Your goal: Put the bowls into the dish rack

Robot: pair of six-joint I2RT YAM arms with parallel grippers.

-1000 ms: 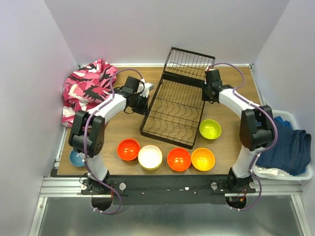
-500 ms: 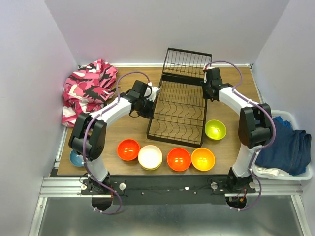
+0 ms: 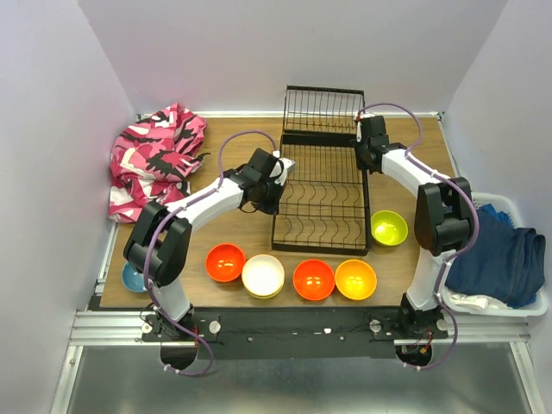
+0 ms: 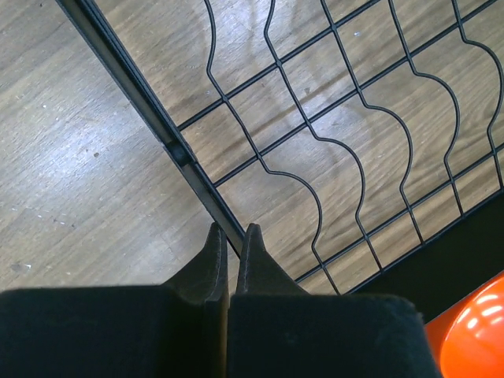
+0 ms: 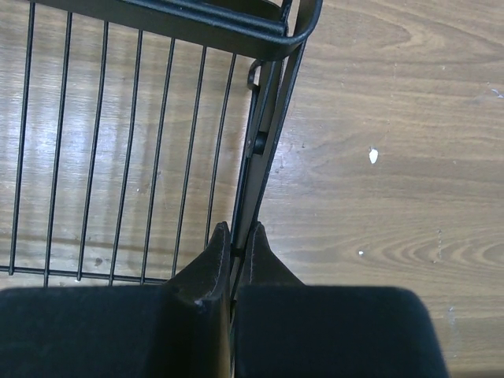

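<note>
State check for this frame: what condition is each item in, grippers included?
Black wire dish rack: lying flat, empty.
Hinged flap: raised at the far end.
Left gripper: shut on the rack's left rail.
Right gripper: shut on the rack's right rail.
Red plastic bowl, cream-white bowl, orange-red bowl, orange bowl: upright, empty, in a row.
Lime green bowl: upright, empty, right of the rack.
Blue bowl: near left, partly hidden.

The jaws are closed on the black side rail of the dish rack (image 5: 266, 126), which runs up between them; straight parallel wires are spread to the left below a thick rounded bar; the wooden counter (image 5: 409, 94) is seen beneath, marked by a white speck (image 5: 373, 156).
</note>
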